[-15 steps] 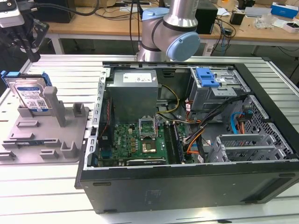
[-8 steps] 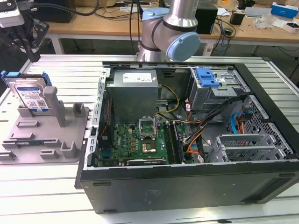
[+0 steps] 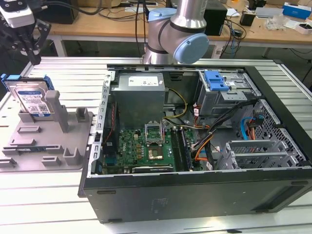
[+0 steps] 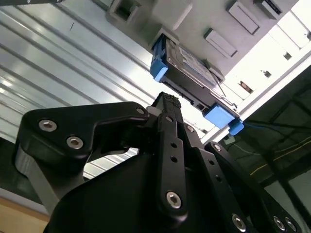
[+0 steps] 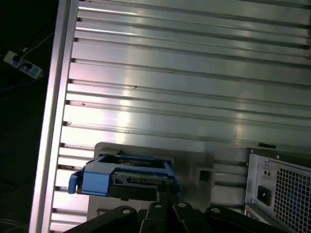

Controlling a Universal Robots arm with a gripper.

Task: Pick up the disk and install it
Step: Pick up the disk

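Behind, wooden desks [image 3: 97, 24] border the slatted table [image 3: 48, 204].

Ribbed aluminium tabletop [image 3: 44, 204] gleams under bright light; cluttered wooden benches [image 3: 97, 27] behind; dark floor [image 5: 19, 145].

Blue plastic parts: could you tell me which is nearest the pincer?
The frame around the disk, close under the pincer; the latch sits farther off, inside the computer.
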